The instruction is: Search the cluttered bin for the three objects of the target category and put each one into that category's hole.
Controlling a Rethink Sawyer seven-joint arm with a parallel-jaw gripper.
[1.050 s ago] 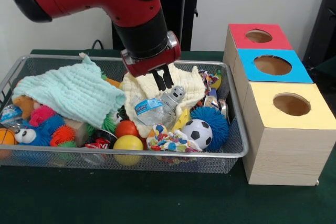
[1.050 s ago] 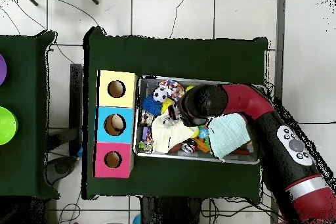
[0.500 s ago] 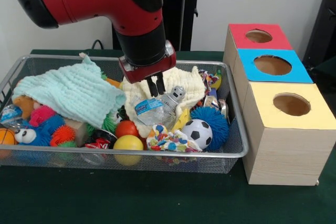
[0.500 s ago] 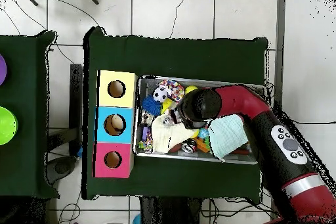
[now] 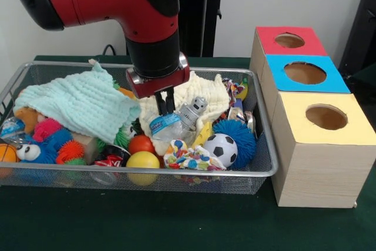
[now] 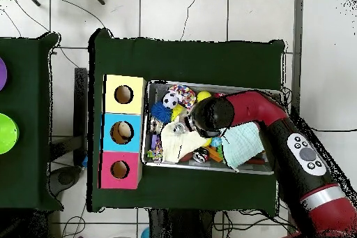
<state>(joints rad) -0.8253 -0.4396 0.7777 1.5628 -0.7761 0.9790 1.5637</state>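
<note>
A wire bin [image 5: 176, 171] holds a jumble of toys and two cloths. My gripper [image 5: 164, 105] hangs over the bin's middle, its fingers close together and empty, the tips just above a clear plastic bottle with a blue label [image 5: 166, 125]. A small grey robot toy [image 5: 194, 110] lies right beside the bottle on a cream cloth [image 5: 205, 89]. The wooden box to the right has a red hole [image 5: 289, 40], a blue hole [image 5: 305, 73] and a yellow hole [image 5: 326, 117]. In the overhead view the arm's head [image 6: 209, 113] covers the gripper.
A mint cloth [image 5: 79, 104] covers the bin's left half, with plush toys and spiky balls under it. A soccer ball [image 5: 220, 149], a blue spiky ball [image 5: 241, 136], a yellow ball [image 5: 143, 163] and an orange ball [image 5: 141, 144] lie along the front.
In the front view my gripper has moved left and lower, from above the cream cloth to just over the bottle. The bottle has shifted slightly; the other objects in the bin have not.
</note>
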